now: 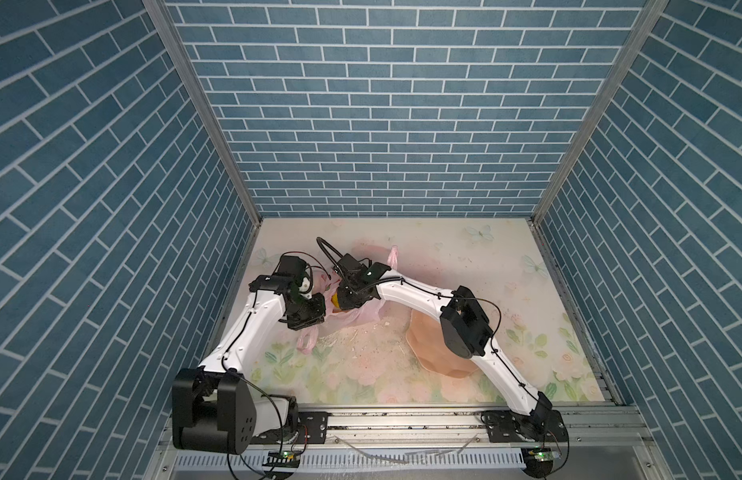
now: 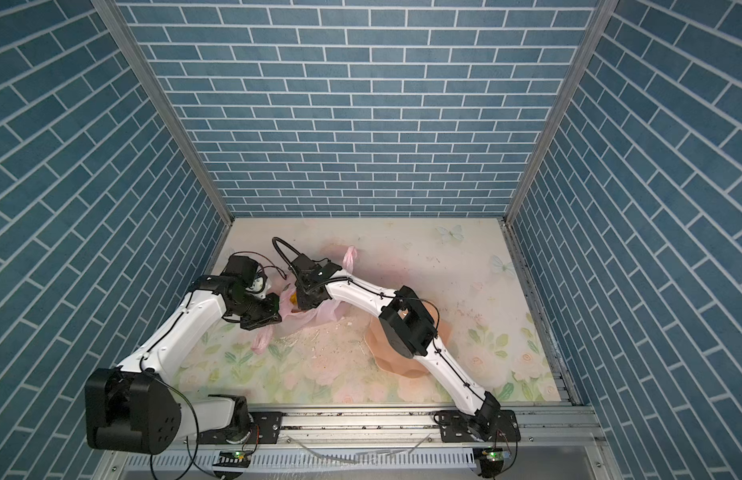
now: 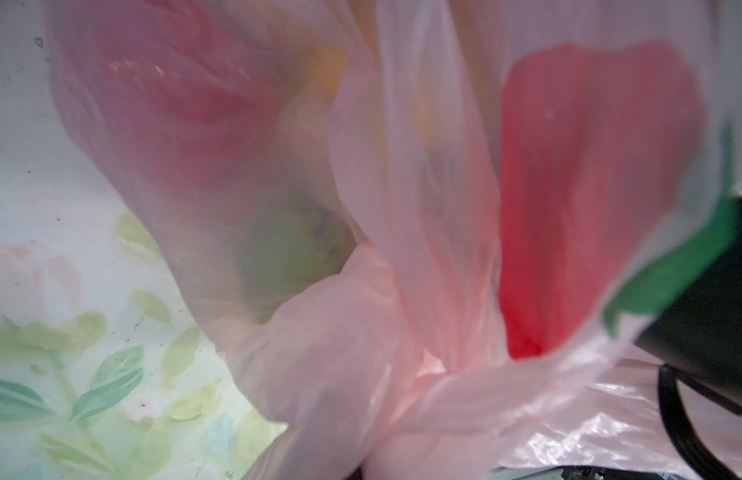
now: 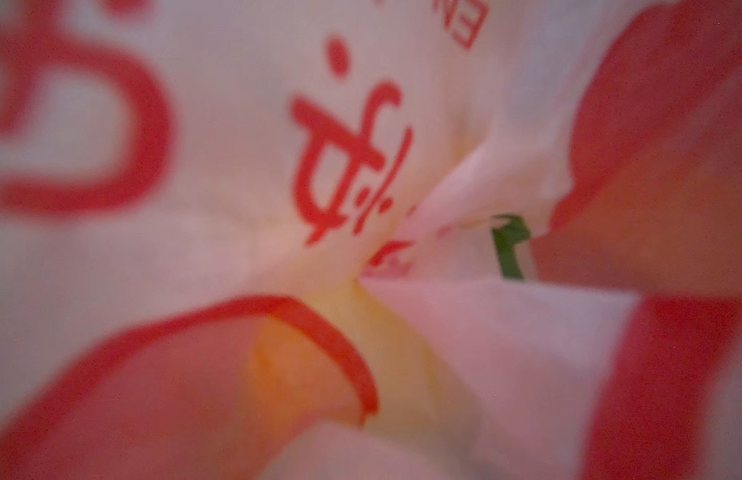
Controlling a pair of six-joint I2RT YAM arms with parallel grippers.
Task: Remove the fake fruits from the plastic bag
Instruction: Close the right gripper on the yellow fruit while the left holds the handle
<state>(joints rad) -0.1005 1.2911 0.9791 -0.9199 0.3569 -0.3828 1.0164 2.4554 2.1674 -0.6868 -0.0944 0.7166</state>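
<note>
The plastic bag (image 1: pixel 367 312) (image 2: pixel 315 318) sat crumpled toward nine o'clock of the floral counter (image 1: pixel 361 374), one loop handle (image 1: pixel 394 255) pointing to one o'clock and the other (image 1: pixel 306 341) trailing to seven o'clock. The fake fruits were inside it. In both top views a yellow-orange one (image 1: pixel 335 300) (image 2: pixel 293 297) showed at the mouth. In the left wrist view a green one (image 3: pixel 290 249) showed through the film (image 3: pixel 402 208), with a blurred reddish shape beside it.

The left gripper (image 1: pixel 321 309) met the bag at its nine o'clock side, jaws clenched on gathered film. The right gripper (image 1: pixel 343 300) reached in from three o'clock, buried in the bag. Its wrist view showed only printed film (image 4: pixel 361 166), so I cannot tell how its jaws stood.

A peach scalloped bowl (image 1: pixel 419 336) lay at four o'clock of the bag, partly under the right arm.
</note>
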